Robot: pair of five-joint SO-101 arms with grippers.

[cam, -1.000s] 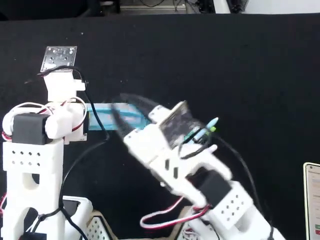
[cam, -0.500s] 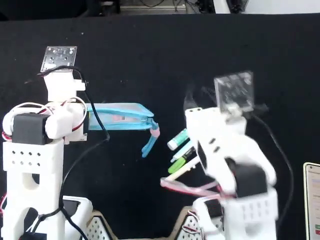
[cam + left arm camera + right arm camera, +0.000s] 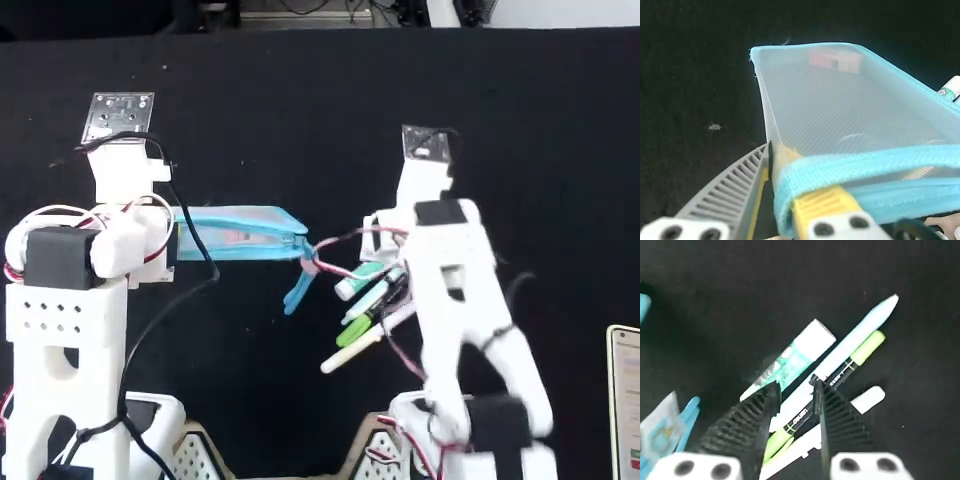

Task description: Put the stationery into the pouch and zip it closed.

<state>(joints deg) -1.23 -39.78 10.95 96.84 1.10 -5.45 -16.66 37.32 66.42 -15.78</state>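
A light blue mesh pouch [image 3: 240, 232] lies left of centre, its mouth end toward the pens. My left gripper [image 3: 777, 195] is shut on the pouch's [image 3: 840, 115] zipper-trimmed far end. Something pink [image 3: 835, 60] shows through the mesh. Several pens [image 3: 365, 310] lie fanned on the black cloth by the pouch mouth: a white and green tube [image 3: 790, 360], a pale blue pen [image 3: 855, 335], a green highlighter [image 3: 862, 350] and a white pen [image 3: 860, 400]. My right gripper [image 3: 795, 385] hangs just above them, open a little, holding nothing.
A blue strap-like piece [image 3: 298, 290] and a pink tab [image 3: 310, 265] lie at the pouch mouth, close to the pens. A phone sits at the table's right edge. Black cloth stretches free behind both arms.
The right arm pulled back from over the pouch mouth, swung right, and now stands upright over the pens. The left arm and the pouch kept still.
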